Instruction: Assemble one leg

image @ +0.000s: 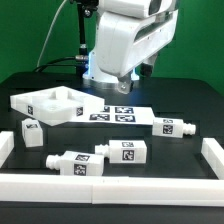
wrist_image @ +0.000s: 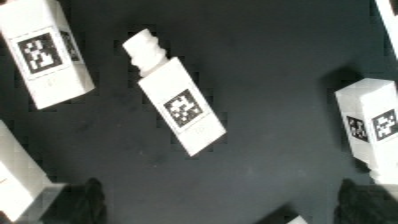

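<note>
Four white legs with square tags lie on the black table in the exterior view: one at the left (image: 30,131), two at the front (image: 75,161) (image: 125,152), and one at the right (image: 168,127). The white arm (image: 125,45) stands over the back middle; its fingers do not show clearly there. In the wrist view my gripper (wrist_image: 217,205) is open and empty, with its dark fingertips (wrist_image: 71,200) wide apart, well above the table. One leg (wrist_image: 178,95) lies ahead of the jaws, and others (wrist_image: 45,55) (wrist_image: 374,125) lie to either side.
The white square tabletop (image: 55,103) lies at the exterior view's left. The marker board (image: 115,112) lies beside it under the arm. White rails (image: 110,187) border the front and sides of the table.
</note>
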Robot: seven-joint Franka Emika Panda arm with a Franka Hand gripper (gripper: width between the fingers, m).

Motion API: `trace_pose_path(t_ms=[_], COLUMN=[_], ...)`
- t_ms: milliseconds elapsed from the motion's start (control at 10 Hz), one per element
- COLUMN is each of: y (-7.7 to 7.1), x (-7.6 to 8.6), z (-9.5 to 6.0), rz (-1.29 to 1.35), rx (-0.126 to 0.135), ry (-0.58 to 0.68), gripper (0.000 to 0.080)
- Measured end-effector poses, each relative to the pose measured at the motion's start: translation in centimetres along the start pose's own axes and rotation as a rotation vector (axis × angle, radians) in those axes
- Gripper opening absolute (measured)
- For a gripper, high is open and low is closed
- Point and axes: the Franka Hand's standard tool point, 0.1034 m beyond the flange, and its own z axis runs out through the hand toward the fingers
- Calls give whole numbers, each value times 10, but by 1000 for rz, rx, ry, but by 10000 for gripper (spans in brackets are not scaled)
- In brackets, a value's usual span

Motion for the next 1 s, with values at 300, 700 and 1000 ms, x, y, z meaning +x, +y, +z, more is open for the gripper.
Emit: trace_pose_path(t_ms=[300,700,1000], y=[12,10,11], x=[-10,4,4], z=[18,60,64], rz=[-208,-237,-244], rx=[-100,-147,-154], ry=[78,120,124], gripper=[650,650,650])
